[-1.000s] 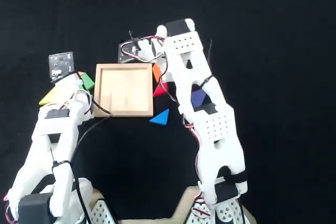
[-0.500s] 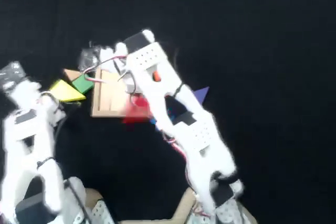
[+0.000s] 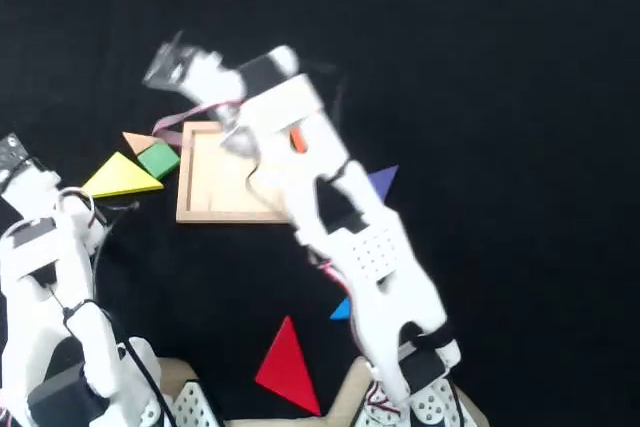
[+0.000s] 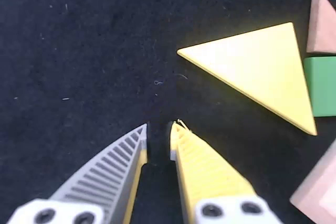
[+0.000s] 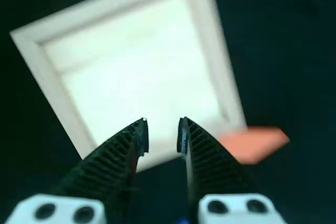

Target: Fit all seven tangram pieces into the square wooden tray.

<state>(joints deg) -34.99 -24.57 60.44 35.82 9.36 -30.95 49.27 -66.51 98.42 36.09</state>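
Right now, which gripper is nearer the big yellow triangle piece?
Left. The left gripper sits just beside the yellow triangle; the right gripper is above the square wooden tray, farther off.

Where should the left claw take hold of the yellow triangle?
Probably pinch the yellow triangle from above, across the tip nearest the left claw; it lies flat with both edges free there, while the green square crowds its far side.

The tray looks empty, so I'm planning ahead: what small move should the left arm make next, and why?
Probably ease the left gripper forward to the yellow triangle: it holds nothing, that piece lies just ahead, and the tray is empty.
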